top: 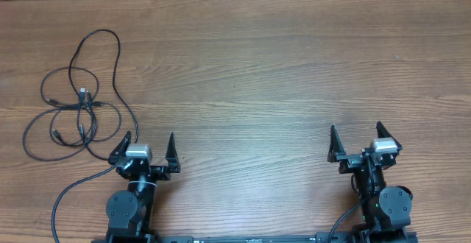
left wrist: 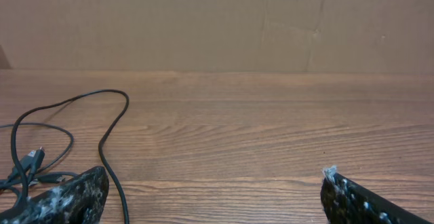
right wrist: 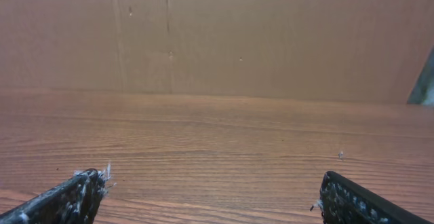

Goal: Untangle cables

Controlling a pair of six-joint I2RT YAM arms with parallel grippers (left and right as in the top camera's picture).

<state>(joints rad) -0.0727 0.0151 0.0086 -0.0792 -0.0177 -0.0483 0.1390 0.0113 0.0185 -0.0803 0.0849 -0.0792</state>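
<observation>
The cables (top: 87,105) lie in a loose black tangle of loops at the table's left side, with a silver-tipped plug (top: 83,92) in the middle. My left gripper (top: 150,136) stands open just to the right of and nearer than the tangle. In the left wrist view one strand (left wrist: 103,149) curves down just inside the left finger (left wrist: 85,190), and the open left gripper (left wrist: 213,176) holds nothing. Far from the cables, my right gripper (top: 356,129) sits open at the right. The right wrist view shows only bare wood between the open right gripper's (right wrist: 211,178) fingers.
A black cord (top: 70,191) trails from the left gripper's wrist toward the front edge, and another (top: 342,224) curls by the right gripper's wrist. A brown cardboard wall (left wrist: 217,20) closes off the back of the wooden table (top: 250,74).
</observation>
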